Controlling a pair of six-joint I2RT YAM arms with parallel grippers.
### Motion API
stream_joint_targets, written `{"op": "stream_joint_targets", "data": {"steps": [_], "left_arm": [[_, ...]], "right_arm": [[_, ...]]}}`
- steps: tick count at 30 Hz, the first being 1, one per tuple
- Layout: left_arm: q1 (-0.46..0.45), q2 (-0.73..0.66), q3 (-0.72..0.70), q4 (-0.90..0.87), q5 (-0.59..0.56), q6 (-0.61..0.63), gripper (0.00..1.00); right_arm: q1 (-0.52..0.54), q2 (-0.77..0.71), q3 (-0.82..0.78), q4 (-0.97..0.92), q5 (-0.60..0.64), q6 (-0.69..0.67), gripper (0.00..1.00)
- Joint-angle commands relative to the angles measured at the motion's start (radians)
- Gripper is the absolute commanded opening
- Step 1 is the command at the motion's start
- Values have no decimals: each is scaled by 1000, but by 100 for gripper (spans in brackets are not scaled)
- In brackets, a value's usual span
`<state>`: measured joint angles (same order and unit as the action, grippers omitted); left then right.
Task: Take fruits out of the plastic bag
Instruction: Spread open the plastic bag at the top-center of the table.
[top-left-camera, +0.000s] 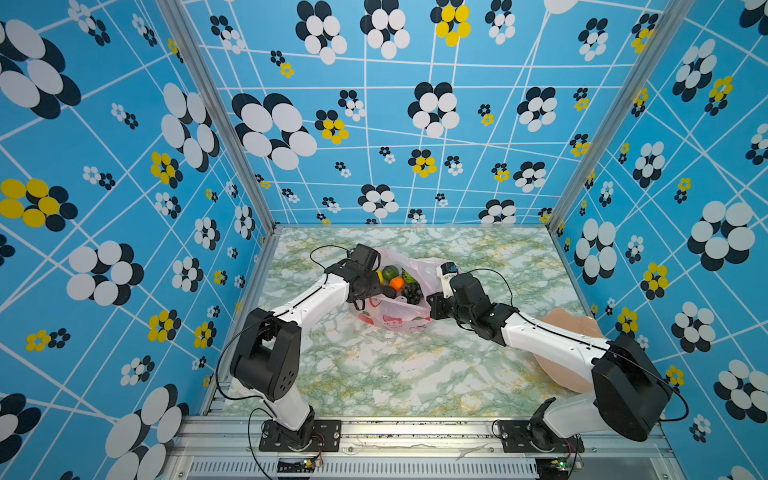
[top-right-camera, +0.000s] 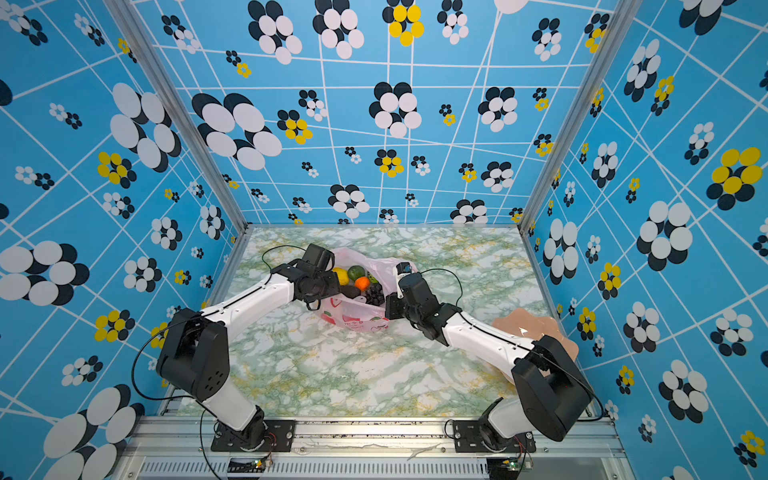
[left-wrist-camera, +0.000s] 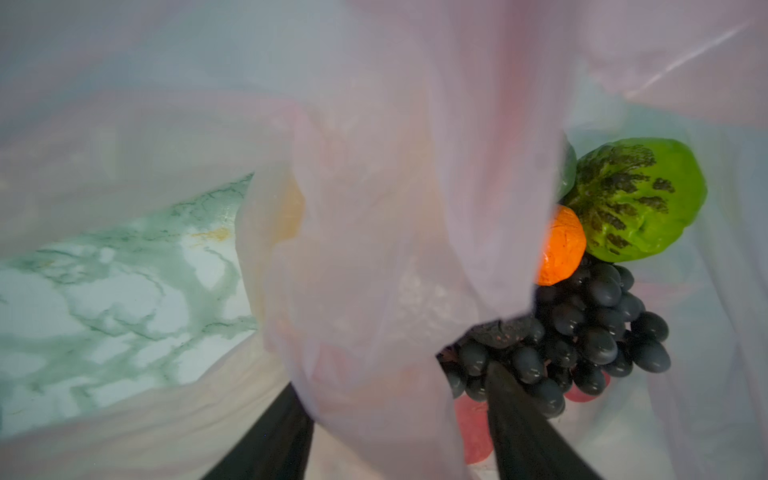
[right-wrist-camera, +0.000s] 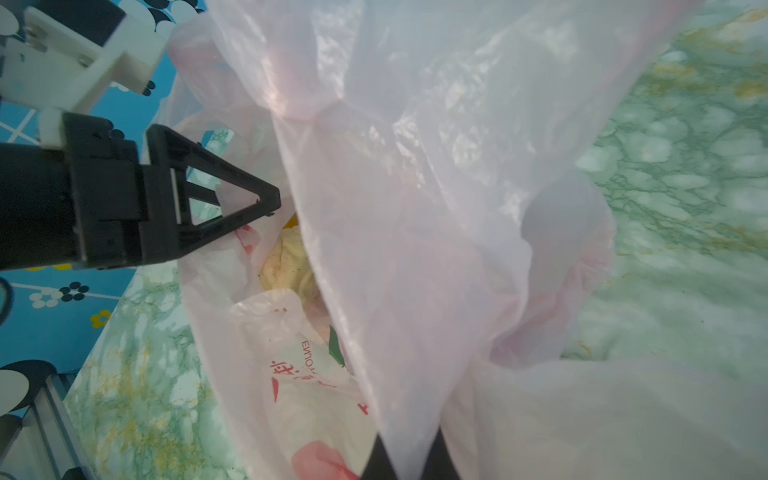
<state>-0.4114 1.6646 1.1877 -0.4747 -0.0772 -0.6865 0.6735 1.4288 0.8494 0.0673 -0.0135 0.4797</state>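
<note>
Spreading the bag (top-left-camera: 399, 318) mouth, mid-table toward the far edge. Right claw (right-wrist-camera: 409, 455) pinches rim film tight. Left claw (left-wrist-camera: 395, 380) stands half apart round a fold; grip uncertain. Best: bite film only, draw the rims apart, stay low. Inside: grapes (left-wrist-camera: 598, 332), orange (left-wrist-camera: 561, 245), green fruit (left-wrist-camera: 636, 199), lemon (top-right-camera: 340, 275). None out yet, I judge. Plate (top-left-camera: 569, 322) sits at the right edge.

Both arms are bent inward. The left pincer (left-wrist-camera: 395, 378) is held part open; the right pincer (right-wrist-camera: 409, 444) is clamped on the plastic bag (right-wrist-camera: 415, 208).
</note>
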Motion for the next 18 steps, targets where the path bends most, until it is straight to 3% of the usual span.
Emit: {"op": "stream_joint_targets", "data": {"steps": [1,6,11,18], "left_arm": [[41,-58,-93,77,44,-10,35],[105,-193,-262,240,123,36,1],[224,-324,-487,465,239,1,0],[330,-369,-612,669,376,-76,0]], "right_arm": [[-79,-53,-31,70,-72,53,0],[-184,-10,-7,157,-205,135,0],[-310,80,12,314,-336,275,0],[-357,228,22,505,-434,419,0]]}}
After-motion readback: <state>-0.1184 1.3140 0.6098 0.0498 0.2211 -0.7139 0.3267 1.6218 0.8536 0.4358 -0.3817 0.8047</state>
